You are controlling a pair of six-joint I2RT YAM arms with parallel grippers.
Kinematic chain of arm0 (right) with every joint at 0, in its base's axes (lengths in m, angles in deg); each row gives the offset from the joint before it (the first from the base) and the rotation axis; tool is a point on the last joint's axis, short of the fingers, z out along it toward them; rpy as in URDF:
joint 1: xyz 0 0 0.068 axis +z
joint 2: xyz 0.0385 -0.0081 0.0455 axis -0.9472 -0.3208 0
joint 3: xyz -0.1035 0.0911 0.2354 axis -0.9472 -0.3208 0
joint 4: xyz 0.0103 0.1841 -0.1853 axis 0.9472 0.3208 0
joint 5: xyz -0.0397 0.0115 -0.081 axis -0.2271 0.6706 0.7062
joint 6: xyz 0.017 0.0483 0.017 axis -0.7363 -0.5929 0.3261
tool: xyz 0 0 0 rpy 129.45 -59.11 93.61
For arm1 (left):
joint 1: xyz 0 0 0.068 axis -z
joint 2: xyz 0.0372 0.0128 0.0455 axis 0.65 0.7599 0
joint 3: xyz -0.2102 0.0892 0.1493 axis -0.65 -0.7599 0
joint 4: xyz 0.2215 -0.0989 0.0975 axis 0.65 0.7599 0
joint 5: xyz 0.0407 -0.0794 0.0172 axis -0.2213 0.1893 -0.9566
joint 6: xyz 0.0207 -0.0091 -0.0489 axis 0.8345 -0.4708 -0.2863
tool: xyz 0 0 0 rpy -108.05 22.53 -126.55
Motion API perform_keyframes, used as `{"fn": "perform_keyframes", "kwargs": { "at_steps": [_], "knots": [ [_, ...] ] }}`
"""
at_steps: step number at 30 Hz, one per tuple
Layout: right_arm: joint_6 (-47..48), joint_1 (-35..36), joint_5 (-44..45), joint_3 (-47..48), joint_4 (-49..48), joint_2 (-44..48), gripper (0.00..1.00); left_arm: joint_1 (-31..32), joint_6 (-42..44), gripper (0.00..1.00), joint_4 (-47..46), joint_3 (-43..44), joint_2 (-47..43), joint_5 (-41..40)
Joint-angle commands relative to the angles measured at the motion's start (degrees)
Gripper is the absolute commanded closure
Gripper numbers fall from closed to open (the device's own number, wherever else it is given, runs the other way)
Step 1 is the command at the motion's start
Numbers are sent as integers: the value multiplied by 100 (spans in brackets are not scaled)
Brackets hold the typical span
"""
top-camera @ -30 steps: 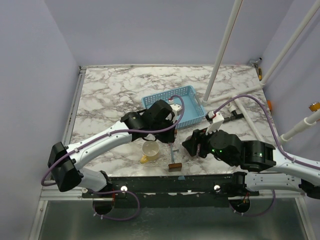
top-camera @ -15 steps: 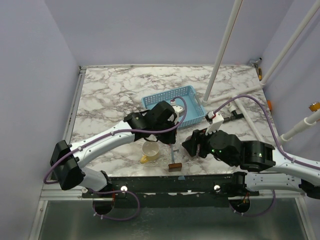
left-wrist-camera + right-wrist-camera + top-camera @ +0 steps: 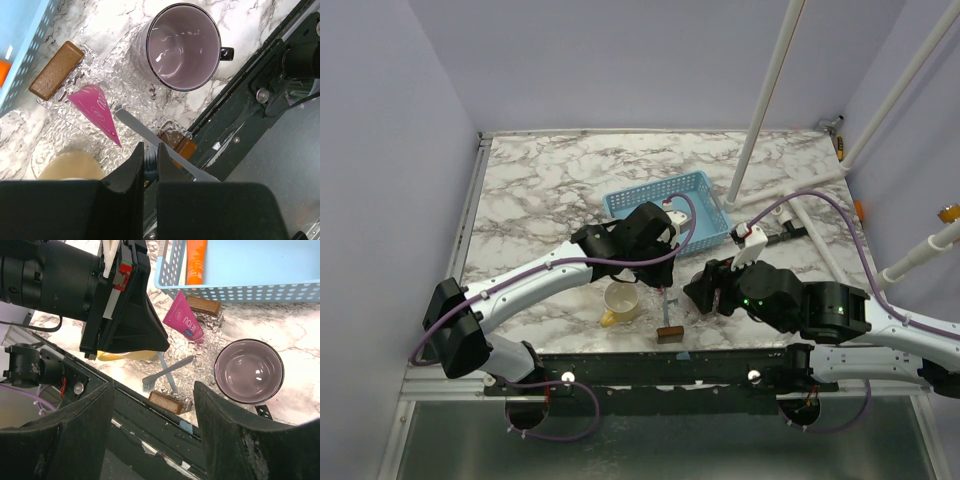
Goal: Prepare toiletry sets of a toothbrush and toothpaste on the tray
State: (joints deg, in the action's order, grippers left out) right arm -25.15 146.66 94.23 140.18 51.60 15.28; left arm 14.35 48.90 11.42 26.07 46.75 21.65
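Observation:
My left gripper (image 3: 663, 285) (image 3: 150, 150) is shut on the bristle end of the light blue toothbrush (image 3: 166, 374) (image 3: 150, 162). The handle slants down to a brown block near the table's front edge. A grey toothbrush (image 3: 170, 371) (image 3: 150, 137) lies crossed under it. The pink toothpaste tube (image 3: 95, 112) (image 3: 182, 317) lies on the table just outside the tray. The orange tube (image 3: 196, 260) lies inside the light blue tray (image 3: 705, 183) (image 3: 240, 290). My right gripper (image 3: 698, 290) (image 3: 152, 390) is open and empty, just right of the toothbrushes.
A purple-grey mug (image 3: 183, 46) (image 3: 248, 371) stands right of the brushes and a yellow mug (image 3: 620, 300) left of them. One brown block (image 3: 56, 70) lies by the tray, another (image 3: 669, 333) (image 3: 167, 402) at the table's front edge. Crinkled clear plastic (image 3: 125, 85) lies under these items.
My left arm has edged slightly to the right over the toothbrushes. The right arm has not moved.

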Motion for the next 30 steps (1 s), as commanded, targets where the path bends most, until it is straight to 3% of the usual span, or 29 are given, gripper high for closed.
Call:
{"fn": "perform_keyframes", "kwargs": {
  "at_steps": [1,30],
  "knots": [
    [-81,14,-2,-90,134,47,32,39,-34,94,-39,-53,89,-124],
    [-76,21,-54,-98,108,-32,31,38,45,87,10,-24,295,-278]
  ]
}}
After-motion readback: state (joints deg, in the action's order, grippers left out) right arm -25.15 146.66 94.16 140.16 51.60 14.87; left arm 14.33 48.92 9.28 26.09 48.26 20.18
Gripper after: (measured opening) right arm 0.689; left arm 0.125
